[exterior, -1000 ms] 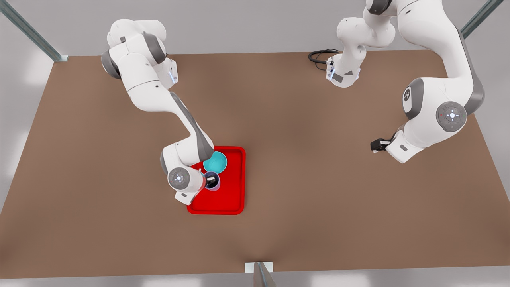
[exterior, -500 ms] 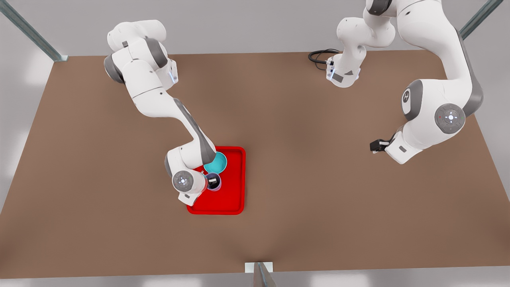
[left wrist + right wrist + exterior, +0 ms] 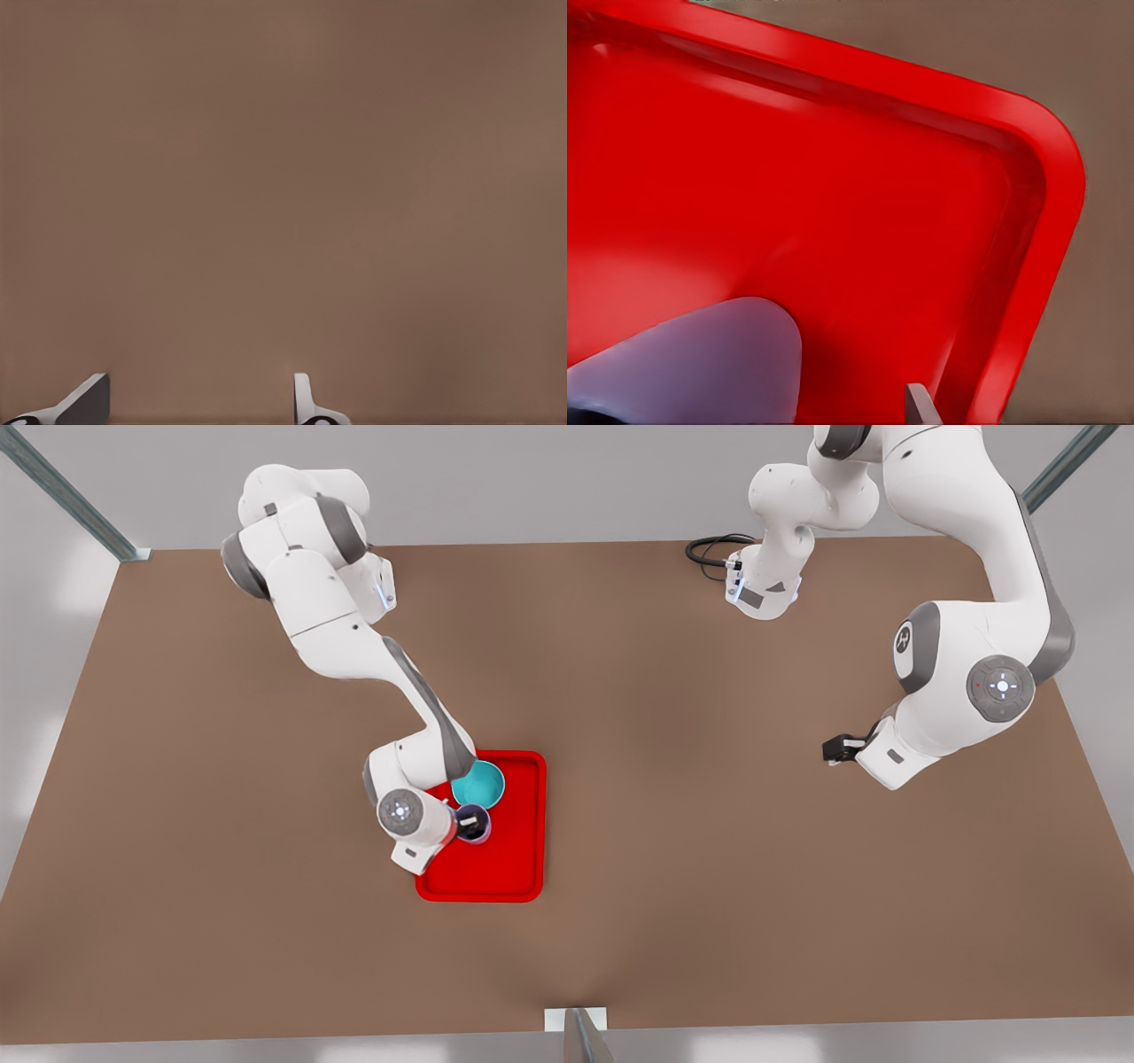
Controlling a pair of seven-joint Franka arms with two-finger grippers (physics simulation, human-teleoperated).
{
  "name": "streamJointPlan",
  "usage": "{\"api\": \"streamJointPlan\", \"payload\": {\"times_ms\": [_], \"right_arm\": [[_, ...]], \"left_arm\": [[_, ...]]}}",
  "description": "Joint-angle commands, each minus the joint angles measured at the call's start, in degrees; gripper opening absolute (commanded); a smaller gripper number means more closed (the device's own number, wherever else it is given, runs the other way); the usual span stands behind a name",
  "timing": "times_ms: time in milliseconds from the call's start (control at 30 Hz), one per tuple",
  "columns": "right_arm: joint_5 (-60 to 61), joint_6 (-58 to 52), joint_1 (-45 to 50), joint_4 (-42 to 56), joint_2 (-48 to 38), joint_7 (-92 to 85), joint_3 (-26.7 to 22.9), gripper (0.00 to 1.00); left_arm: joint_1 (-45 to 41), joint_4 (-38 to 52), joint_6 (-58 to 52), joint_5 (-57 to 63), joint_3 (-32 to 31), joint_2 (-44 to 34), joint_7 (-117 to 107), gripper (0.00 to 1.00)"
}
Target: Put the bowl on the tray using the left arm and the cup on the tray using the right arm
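Lavender and handleless, the cup (image 3: 474,823) stands upright on the red tray (image 3: 514,868), mouth facing up, toward the side of the tray on the front view's left. The right gripper (image 3: 467,824) reaches into it from above, one dark finger inside the mouth; the fingers are spread wide around the cup's wall, though the wrist hides the outer finger. Just beside the cup, apparently touching it, sits the teal bowl (image 3: 480,784), also upright on the tray, nearer the tray's far edge and partly covered by the right arm's forearm.

The tray is a rounded rectangle with a raised rim, its long axis running from the table's near edge toward its far edge. It lies on a plain brown table (image 3: 664,886).

The right wrist view adds the cup's pale purple wall (image 3: 700,372) against the tray floor, a grey fingertip (image 3: 920,405), and a rounded tray corner (image 3: 1054,177) with the brown table beyond.

The left gripper (image 3: 834,747) hangs over bare table on the front view's right, well apart from the tray, waiting. The left wrist view shows its fingers (image 3: 89,398) spread apart with nothing between them.

A black cable (image 3: 709,549) coils at the far edge. No writing is readable.
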Motion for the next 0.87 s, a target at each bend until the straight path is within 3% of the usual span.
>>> {"api": "streamJointPlan", "payload": {"times_ms": [0, 433, 533, 667, 833], "right_arm": [[0.0, 0.0, 0.0, -0.29, -0.25, -0.01, 0.0, 1.0], [0.0, -5.1, -0.26, -2.84, -8.6, -0.45, 0.0, 1.0], [0.09, -11.86, -2.63, -2.75, -17.99, -0.27, 0.35, 1.0], [-4.83, -30.67, -14.67, -2.84, -37.25, -4.48, 0.62, 1.0], [-4.75, -34.63, -16.96, 0.5, -37.87, -4.14, 0.18, 1.0]], "left_arm": [[0.0, 0.0, 0.0, 0.02, 0.0, -0.01, 0.0, 1.0], [0.09, 0.0, 0.0, 0.02, 0.0, -0.01, -0.09, 1.0], [0.0, 0.0, 0.0, 0.02, 0.0, -0.01, -0.09, 1.0], [0.0, 0.26, 0.0, 0.02, 0.0, -0.01, 0.09, 1.0], [0.53, 2.99, 0.35, 0.11, 0.53, -0.18, 0.26, 1.0]]}}
